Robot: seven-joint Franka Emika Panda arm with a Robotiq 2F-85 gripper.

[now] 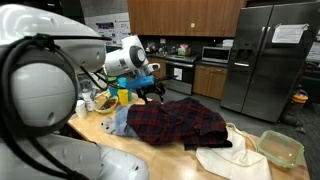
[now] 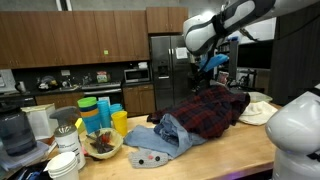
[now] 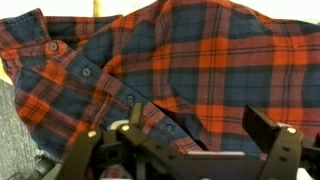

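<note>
A red and dark blue plaid shirt [image 1: 175, 122] lies crumpled on the wooden counter [image 1: 160, 155], also seen as the plaid shirt [image 2: 210, 110]. My gripper [image 1: 150, 90] hangs open just above its edge, apart from the cloth. In the wrist view the plaid shirt [image 3: 180, 60] fills the picture, its buttoned placket running diagonally, and my gripper [image 3: 185, 140] stands wide with nothing between its fingers. A blue denim garment [image 2: 165, 135] lies beside the shirt.
A cream cloth [image 1: 230, 155] and a clear green-rimmed container [image 1: 280, 148] lie beyond the shirt. Yellow and coloured cups [image 2: 100, 115], a bowl [image 2: 100, 145], stacked white cups [image 2: 65, 160] and a blender [image 2: 12, 135] crowd the counter's other end. A steel fridge [image 1: 265, 60] stands behind.
</note>
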